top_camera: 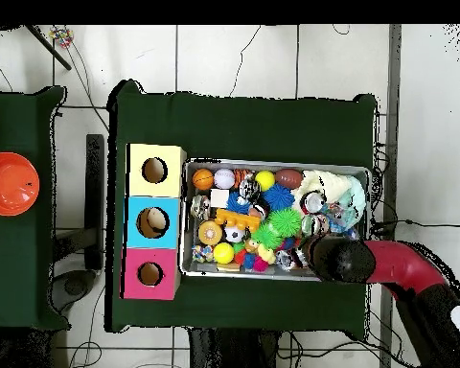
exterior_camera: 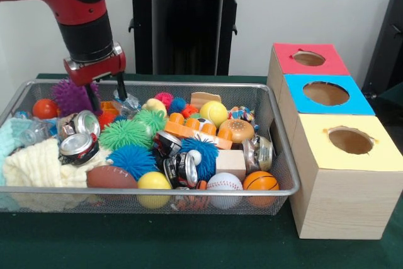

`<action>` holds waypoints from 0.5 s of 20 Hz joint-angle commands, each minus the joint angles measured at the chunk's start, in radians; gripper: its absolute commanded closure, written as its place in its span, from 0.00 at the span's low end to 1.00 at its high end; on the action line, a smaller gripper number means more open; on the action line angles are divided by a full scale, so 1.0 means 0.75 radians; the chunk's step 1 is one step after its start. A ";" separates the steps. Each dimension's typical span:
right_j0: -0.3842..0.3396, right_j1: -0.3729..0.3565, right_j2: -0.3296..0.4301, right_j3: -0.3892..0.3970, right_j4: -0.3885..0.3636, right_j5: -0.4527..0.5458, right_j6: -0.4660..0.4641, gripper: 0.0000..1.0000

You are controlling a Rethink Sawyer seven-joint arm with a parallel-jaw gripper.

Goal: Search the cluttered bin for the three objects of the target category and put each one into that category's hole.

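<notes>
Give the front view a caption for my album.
Red robot arm's gripper dips into a toy-filled mesh bin beside three holed boxes.

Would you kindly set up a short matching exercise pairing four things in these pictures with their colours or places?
Things:
1. football
2. basketball
3. gripper
4. middle box

Descriptions:
A. blue top with a round hole
B. over the bin's far corner, by the purple spiky ball
C. orange, at the bin's near corner next to the boxes
D. brown, at the bin's near rim, beside the cream cloth

Pairs: 1-D, 2-C, 3-B, 4-A
</notes>
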 commanded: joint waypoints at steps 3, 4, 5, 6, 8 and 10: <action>-0.008 0.113 0.105 0.134 0.014 0.004 -0.117 0.00; -0.009 0.117 0.105 0.136 0.025 0.023 -0.114 0.00; -0.014 0.120 0.107 0.138 0.035 0.036 -0.115 0.00; -0.018 0.122 0.109 0.140 0.047 0.054 -0.117 0.00; -0.021 0.130 0.112 0.145 0.064 0.078 -0.115 0.00; -0.018 0.130 0.110 0.149 0.086 0.110 -0.105 0.00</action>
